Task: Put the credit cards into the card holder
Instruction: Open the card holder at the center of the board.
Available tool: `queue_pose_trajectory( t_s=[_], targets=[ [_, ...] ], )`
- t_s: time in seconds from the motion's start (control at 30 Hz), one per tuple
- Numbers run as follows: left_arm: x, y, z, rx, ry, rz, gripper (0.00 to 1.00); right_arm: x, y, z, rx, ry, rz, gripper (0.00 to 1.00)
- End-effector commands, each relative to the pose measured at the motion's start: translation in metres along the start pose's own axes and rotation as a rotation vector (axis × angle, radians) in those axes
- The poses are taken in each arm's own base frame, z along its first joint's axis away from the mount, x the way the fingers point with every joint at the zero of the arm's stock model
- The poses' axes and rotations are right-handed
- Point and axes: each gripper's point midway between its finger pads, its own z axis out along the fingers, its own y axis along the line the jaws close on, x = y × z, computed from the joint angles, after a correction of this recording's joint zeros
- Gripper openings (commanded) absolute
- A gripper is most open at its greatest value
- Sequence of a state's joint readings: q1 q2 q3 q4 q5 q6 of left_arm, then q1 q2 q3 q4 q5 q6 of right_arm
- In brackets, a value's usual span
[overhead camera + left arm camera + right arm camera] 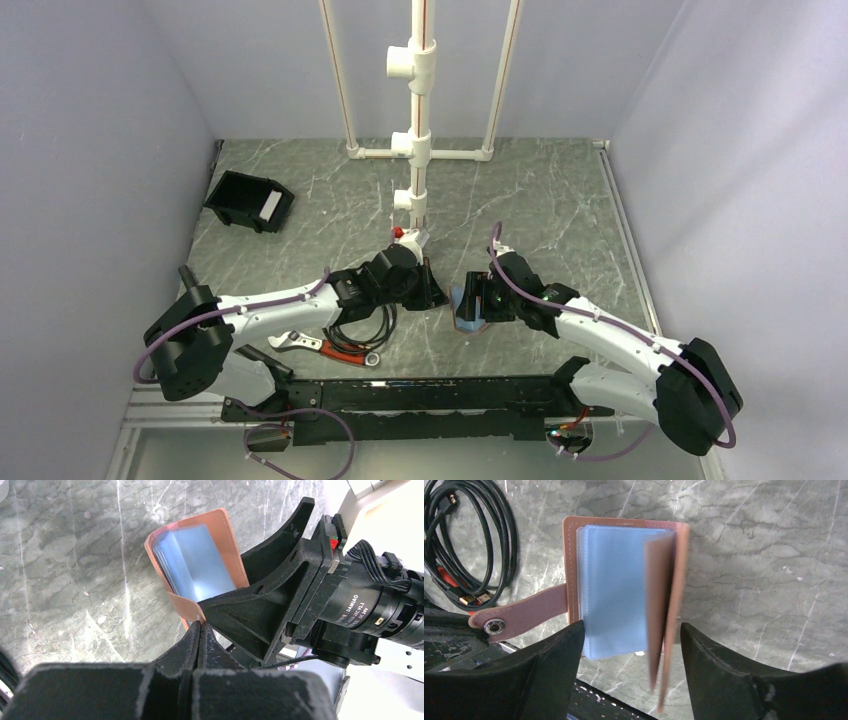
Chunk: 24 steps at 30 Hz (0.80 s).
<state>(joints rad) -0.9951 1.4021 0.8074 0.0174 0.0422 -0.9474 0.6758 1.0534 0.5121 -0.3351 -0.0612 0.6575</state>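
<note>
The card holder (467,306) is a brown wallet with light blue sleeves, held up over the table centre between both grippers. My left gripper (200,624) is shut on its brown strap edge; the strap's snap (494,626) shows in the right wrist view. My right gripper (631,647) is open, its fingers (555,662) either side of the part-open wallet (619,590), not clearly touching it. A pale card (270,206) lies in the black bin (240,190) at the far left. No card shows at the wallet.
A coiled black cable (362,325) and a red-handled tool (335,350) lie by the left arm. A white pipe frame (420,150) stands at the back centre. Walls close in both sides.
</note>
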Motion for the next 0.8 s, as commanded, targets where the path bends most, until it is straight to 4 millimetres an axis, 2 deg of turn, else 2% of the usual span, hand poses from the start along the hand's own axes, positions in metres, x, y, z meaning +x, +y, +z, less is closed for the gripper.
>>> queue_pose_trajectory(
  t_s=[0.0, 0.17, 0.27, 0.53, 0.67, 0.77],
  targets=[
    [-0.016, -0.021, -0.009, 0.061, -0.043, 0.002, 0.0, -0.009, 0.001, -0.003, 0.003, -0.044, 0.001, 0.69],
    [-0.018, -0.012, -0.013, 0.022, -0.063, 0.003, 0.0, -0.009, -0.002, -0.006, 0.013, -0.057, 0.012, 0.47],
    [-0.012, -0.002, -0.016, -0.017, -0.04, 0.004, 0.0, -0.007, -0.002, -0.004, 0.008, -0.051, 0.018, 0.35],
    [-0.004, 0.018, -0.022, -0.094, -0.03, -0.01, 0.01, -0.004, -0.008, 0.0, 0.039, -0.04, 0.027, 0.11],
    [0.002, 0.021, -0.018, -0.088, -0.012, -0.023, 0.32, 0.001, -0.009, 0.005, 0.038, -0.019, 0.043, 0.05],
    [0.008, 0.021, -0.012, -0.076, 0.009, -0.035, 0.41, 0.006, -0.013, 0.01, 0.05, 0.001, 0.073, 0.0]
  ],
)
